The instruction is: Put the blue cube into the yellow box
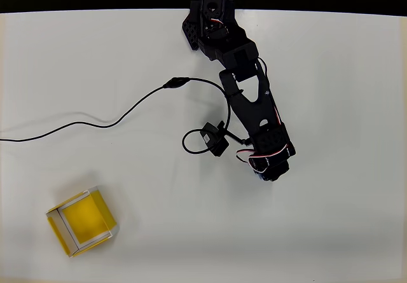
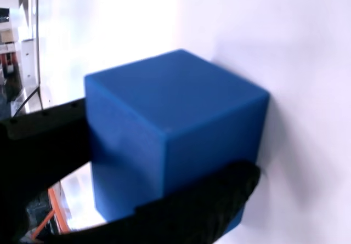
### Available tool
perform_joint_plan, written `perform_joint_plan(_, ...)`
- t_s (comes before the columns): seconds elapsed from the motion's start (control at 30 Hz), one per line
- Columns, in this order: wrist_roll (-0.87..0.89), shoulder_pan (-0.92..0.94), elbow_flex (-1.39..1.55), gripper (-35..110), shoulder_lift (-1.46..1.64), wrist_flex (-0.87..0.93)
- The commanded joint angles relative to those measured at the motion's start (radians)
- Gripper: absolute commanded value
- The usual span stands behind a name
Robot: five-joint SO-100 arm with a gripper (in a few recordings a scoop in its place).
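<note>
In the wrist view the blue cube [image 2: 175,129] looms large and close, resting against the white table. My gripper [image 2: 167,145] is shut on it: one black finger [image 2: 44,140] presses its left face and the other finger [image 2: 197,211] lies along its lower front edge. From overhead, my gripper [image 1: 272,167] sits right of the table's middle, and the arm's head covers the cube. The yellow box [image 1: 81,223], open-topped with pale rims, stands at the lower left, far from the gripper.
A black cable [image 1: 95,124] snakes from the left edge across the white table [image 1: 343,232] to the arm. The arm's base [image 1: 213,22] sits at the table's back edge, with dark space beyond it.
</note>
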Motion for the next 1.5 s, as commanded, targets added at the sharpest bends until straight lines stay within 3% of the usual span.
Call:
perform_joint_plan(0.0, -0.037, -0.006, -0.063, 19, 0.091, 0.005)
perform_joint_plan(0.3, -0.238, 0.127, -0.008, 19, 0.218, -0.032)
perform_joint_plan(0.8, -0.758, 0.578, -0.011, 18, 0.423, -0.044)
perform_joint_plan(1.13, -1.068, 0.861, -0.137, 20, 0.345, -0.199)
perform_joint_plan(1.47, -1.267, 0.988, -0.319, 20, 0.207, -0.382)
